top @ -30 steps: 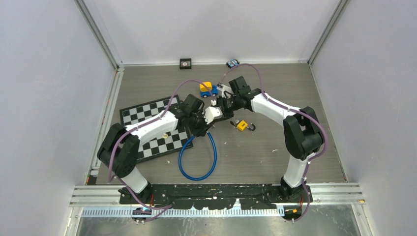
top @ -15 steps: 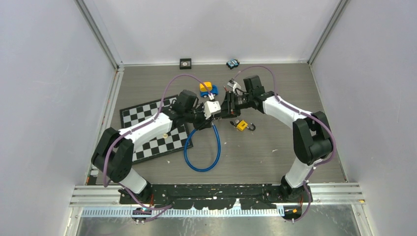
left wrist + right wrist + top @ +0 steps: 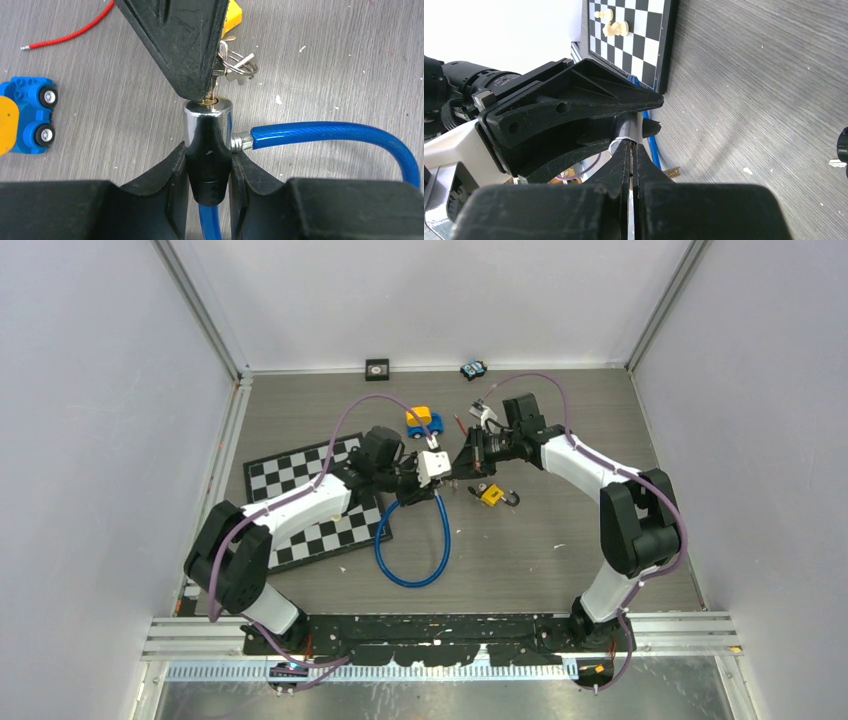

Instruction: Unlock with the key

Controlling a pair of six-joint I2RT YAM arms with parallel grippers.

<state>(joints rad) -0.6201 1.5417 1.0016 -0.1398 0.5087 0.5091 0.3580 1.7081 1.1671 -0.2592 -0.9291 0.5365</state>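
Now lock barrel (image 3: 207,150) clamped between left fingers (image 3: 165,172); right fingers (image 3: 618,172) pinched shut on key (image 3: 215,94) atop barrel.

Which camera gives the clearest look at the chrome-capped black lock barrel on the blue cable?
Left wrist: the chrome-capped black lock barrel fills mid-frame, its keyhole end visible. Right wrist shows only a sliver of it, mostly hidden; top external shows it too small to make out.

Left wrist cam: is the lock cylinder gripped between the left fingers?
Yes, the lock cylinder sits clamped between both left fingers, with the blue cable leaving its right side.
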